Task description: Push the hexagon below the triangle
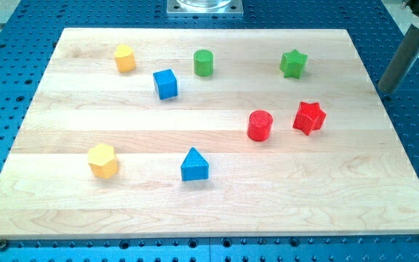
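The yellow hexagon [102, 160] lies at the lower left of the wooden board [217, 211]. The blue triangle [194, 165] lies to its right, near the lower middle, at about the same height in the view. My tip [386, 90] is at the view's upper right, just off the board's right edge and over the blue perforated table. It is far from both blocks and touches no block.
A second yellow block [125, 58] sits at the upper left, with a blue cube [165, 84] and a green cylinder [204, 62] to its right. A green star [293, 63] is at the upper right. A red cylinder [260, 125] and a red star [309, 117] lie right of centre.
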